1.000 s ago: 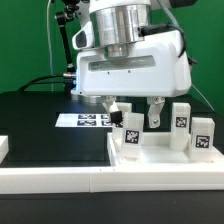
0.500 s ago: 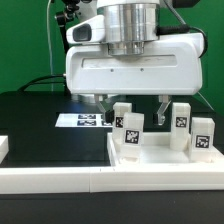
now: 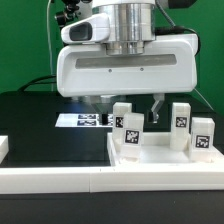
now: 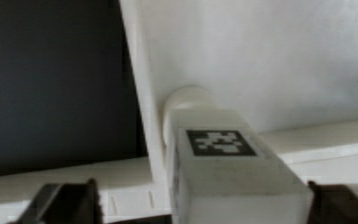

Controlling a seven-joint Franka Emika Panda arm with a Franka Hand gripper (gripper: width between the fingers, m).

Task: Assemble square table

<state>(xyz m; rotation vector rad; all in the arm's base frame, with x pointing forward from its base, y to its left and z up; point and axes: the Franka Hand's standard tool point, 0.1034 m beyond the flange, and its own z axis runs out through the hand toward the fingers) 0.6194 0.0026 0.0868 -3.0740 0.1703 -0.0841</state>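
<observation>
A white robot arm reaches straight down from above, its broad wrist housing level over the white slab. The gripper [image 3: 128, 107] points downward, its two dark fingers [image 3: 157, 106] parted with a clear gap between them, not visibly clamped.

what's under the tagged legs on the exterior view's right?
The legs stand on the white square slab, inside its raised rim. Their bases and the slab's tag are not visible.

Black table [image 3: 40, 125] w/ white rail [image 3: 60, 182] along front edge, marker board [image 3: 82, 120] flat on it, square slab [image 3: 125, 155] at exterior view's right.
</observation>
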